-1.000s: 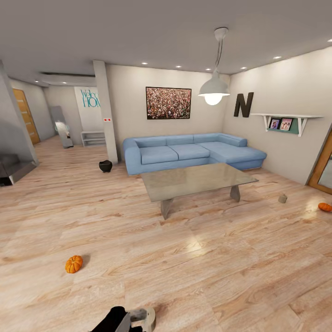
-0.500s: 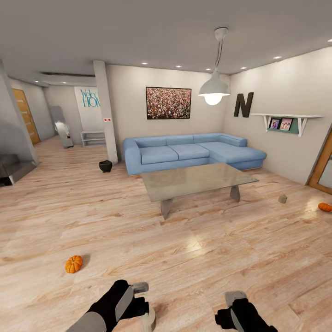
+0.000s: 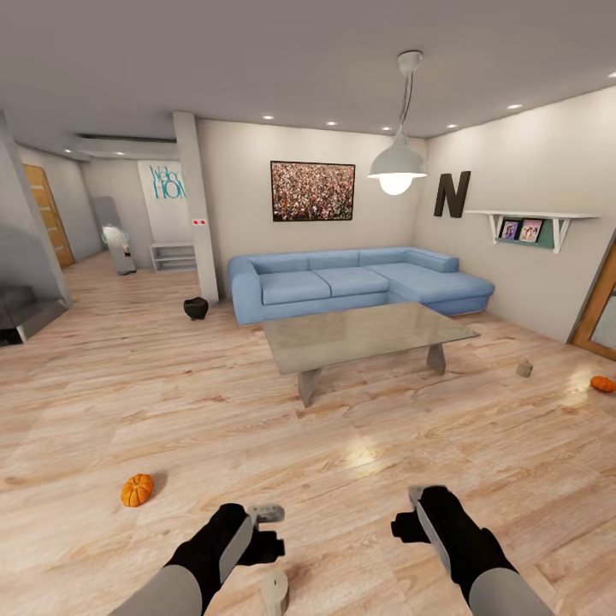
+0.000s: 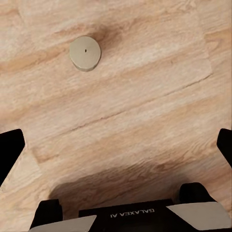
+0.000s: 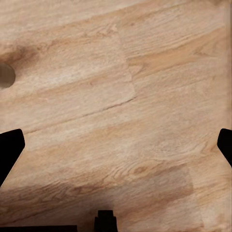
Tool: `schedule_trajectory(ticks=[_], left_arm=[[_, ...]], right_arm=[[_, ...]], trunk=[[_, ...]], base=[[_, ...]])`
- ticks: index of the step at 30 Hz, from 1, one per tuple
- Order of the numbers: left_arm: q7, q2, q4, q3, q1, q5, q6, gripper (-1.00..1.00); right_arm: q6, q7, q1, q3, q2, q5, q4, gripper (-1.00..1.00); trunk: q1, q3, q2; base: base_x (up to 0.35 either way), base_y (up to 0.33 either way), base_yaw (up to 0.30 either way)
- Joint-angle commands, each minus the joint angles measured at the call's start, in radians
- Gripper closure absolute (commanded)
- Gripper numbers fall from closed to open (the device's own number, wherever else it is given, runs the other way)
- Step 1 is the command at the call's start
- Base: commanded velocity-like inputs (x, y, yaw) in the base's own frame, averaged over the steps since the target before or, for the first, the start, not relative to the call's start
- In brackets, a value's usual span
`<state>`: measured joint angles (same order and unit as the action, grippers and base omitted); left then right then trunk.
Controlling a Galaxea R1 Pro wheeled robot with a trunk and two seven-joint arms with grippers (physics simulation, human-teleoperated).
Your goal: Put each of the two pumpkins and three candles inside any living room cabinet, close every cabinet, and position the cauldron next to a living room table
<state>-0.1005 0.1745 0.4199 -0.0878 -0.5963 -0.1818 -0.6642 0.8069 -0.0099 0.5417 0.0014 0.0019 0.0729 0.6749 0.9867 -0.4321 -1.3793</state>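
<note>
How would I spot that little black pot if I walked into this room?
Find the blue corner sofa against the far wall, then its end nearest the white pillar. The cauldron sits on the wood floor at the pillar's foot. It is round-bellied and matte black, unlike the orange pumpkins lying elsewhere.

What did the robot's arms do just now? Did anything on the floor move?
Both arms rose into the head view: the left pincer first, then the right pincer. Both open, holding nothing. The candle below, the pumpkins, cauldron and table stayed put.
</note>
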Motion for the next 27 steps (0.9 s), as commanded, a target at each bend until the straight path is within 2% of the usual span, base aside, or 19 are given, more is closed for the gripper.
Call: schedule_trajectory(ticks=[1,2,4,7,9,18,21,27], left_arm=[[-0.01,0.0,0.002,-0.021,0.0,-0.011,-0.004,-1.0],[-0.01,0.0,0.003,-0.039,0.0,-0.012,-0.005,-1.0],[-0.01,0.0,0.002,-0.048,0.0,-0.013,-0.005,-1.0],[-0.01,0.0,-0.001,-0.052,0.0,-0.013,-0.006,-1.0],[-0.009,0.0,-0.002,-0.053,0.0,-0.014,-0.009,-1.0],[0.001,0.0,0.004,-0.053,-0.01,-0.016,-0.025,-1.0],[0.009,0.0,0.006,-0.054,-0.044,-0.017,-0.065,-1.0],[0.015,0.0,0.015,-0.054,-0.056,-0.019,-0.09,-1.0]], right_arm=[[0.007,0.001,0.002,0.0,0.0,0.007,0.003,-1.0],[0.008,0.001,0.003,0.002,0.001,0.007,0.005,-1.0],[0.008,0.001,0.004,0.005,0.005,0.007,0.005,-1.0],[0.002,0.0,0.004,0.006,0.037,0.008,0.005,-1.0],[-0.003,0.001,0.003,0.006,0.049,0.01,-0.002,-1.0],[-0.005,-0.004,0.001,0.003,0.052,0.011,-0.007,-1.0],[-0.004,-0.005,0.001,0.001,0.052,0.011,-0.008,-1.0],[-0.004,-0.005,0.001,0.0,0.051,0.012,-0.007,-1.0]], trunk=[[0.004,-0.004,-0.008],[0.008,-0.007,-0.015],[0.015,-0.014,-0.029],[0.027,-0.023,-0.05],[0.034,-0.029,-0.064],[0.069,-0.062,-0.127],[0.08,-0.075,-0.148],[0.103,-0.103,-0.19]], base=[[0.0,0.0,0.0],[0.0,0.0,0.0],[0.0,0.0,0.0],[0.0,0.0,0.0],[0.0,0.0,0.0],[0.0,0.0,0.007],[0.0,0.0,0.038],[0.0,0.0,0.008]])
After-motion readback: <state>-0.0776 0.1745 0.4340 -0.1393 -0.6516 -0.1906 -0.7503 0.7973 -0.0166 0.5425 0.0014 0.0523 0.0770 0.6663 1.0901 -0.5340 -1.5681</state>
